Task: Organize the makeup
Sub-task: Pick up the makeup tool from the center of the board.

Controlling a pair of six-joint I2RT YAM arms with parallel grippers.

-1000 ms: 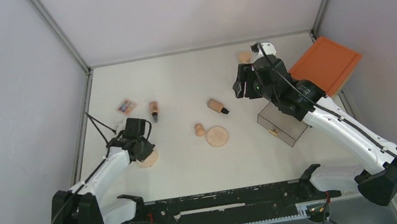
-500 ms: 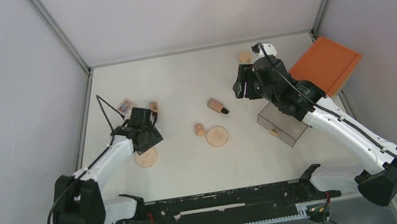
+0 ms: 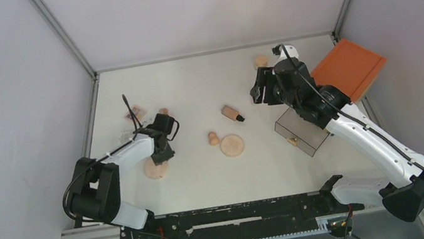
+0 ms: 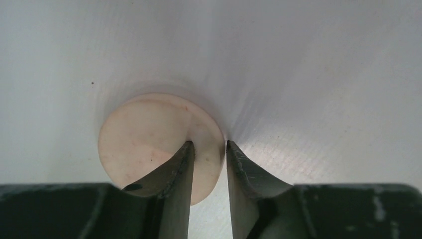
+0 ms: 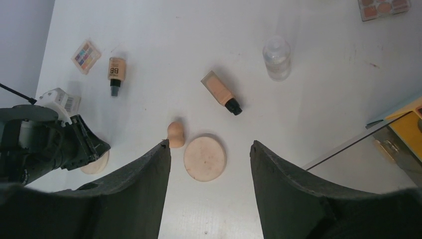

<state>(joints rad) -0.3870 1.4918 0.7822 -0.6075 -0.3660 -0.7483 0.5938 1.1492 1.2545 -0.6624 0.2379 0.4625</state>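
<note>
- Low down, the left gripper (image 4: 209, 144) has its fingers narrowly apart, gripping nothing, with the tips over the 3 o'clock edge of a tan disc (image 4: 149, 139) lying flat on the table (image 4: 323, 74).
- The right gripper (image 5: 210, 144) hangs high, wide open and empty.
- Beneath it lies a second disc (image 5: 204, 158), with a sponge (image 5: 175, 133) just beside at 10 o'clock and a bottle (image 5: 222, 92) near 12.

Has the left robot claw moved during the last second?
Yes. In the top view the left gripper shifted rightward above the round tan disc, which stayed put.
</note>
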